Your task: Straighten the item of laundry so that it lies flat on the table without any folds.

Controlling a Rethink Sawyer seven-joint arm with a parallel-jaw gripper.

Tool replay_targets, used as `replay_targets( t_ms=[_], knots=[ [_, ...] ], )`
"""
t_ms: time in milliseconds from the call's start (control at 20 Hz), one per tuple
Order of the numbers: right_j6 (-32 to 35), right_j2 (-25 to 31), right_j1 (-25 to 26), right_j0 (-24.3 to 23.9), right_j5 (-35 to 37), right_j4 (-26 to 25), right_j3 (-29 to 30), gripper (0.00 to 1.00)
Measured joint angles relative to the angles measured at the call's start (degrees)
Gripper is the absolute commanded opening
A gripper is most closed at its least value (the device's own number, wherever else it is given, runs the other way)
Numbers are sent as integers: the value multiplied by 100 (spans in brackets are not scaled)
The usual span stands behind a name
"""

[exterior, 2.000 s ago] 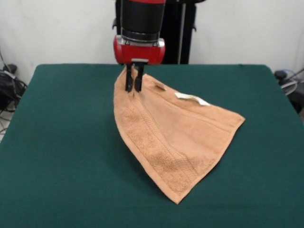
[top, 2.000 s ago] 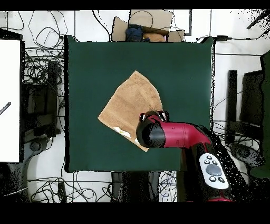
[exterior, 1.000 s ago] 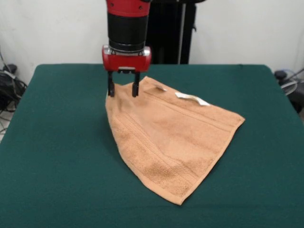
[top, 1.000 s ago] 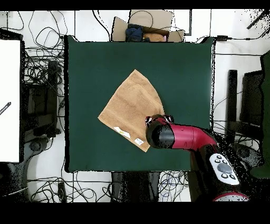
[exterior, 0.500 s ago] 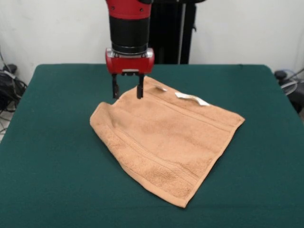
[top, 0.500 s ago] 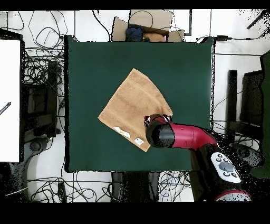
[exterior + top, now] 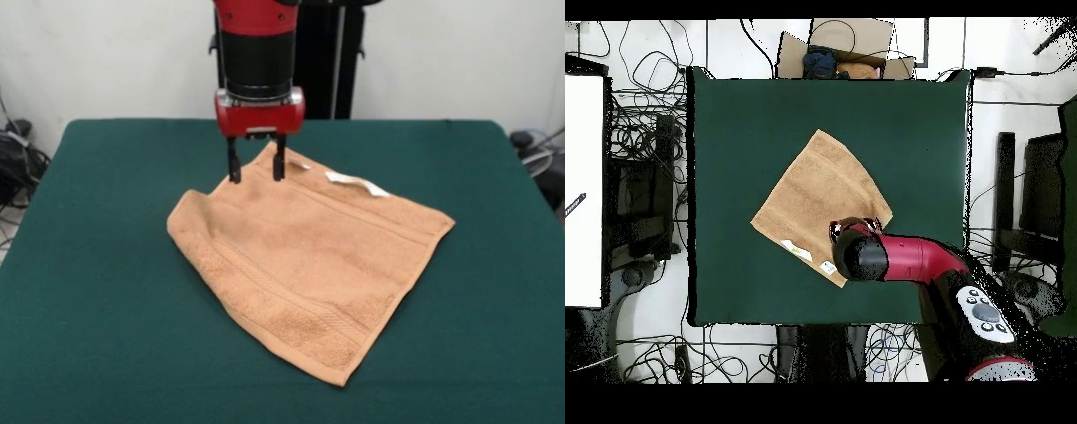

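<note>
The hand (image 7: 255,166) hangs with its two fingers apart and nothing between them, its tips well above the towel (image 7: 309,261) near the towel's far edge. In the front view the towel's far corner shows behind the fingers, lying flat; the tips do not touch the fabric.

The towel lies spread on the green surface (image 7: 106,291), most of it reaching away from the hand toward the camera. It sits as a rough diamond: one corner almost under the hand, one out to the side of it, one well beyond it at the near end, and the last off to the other side. A small white label (image 7: 357,184) lies at the far edge, a little to the side of the hand. From overhead, the towel (image 7: 820,205) corner nearest the robot's base shows beside the arm.

The cloth looks nearly flat. What seems left is the edge beside the hand, where the border rolls up slightly. Any further move would likely turn on that strip just beside and below the hand, with the woven bands running away from it along the towel's side.
</note>
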Motion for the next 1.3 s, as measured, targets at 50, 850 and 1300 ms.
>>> replay_targets(
  t_ms=[50,850,1300],
  knots=[
    [0,-3,-17,12,0,0,9,100],
    [0,-269,-324,734,0,0,288,100],
    [0,-280,47,896,-50,2,285,100]
  ],
)
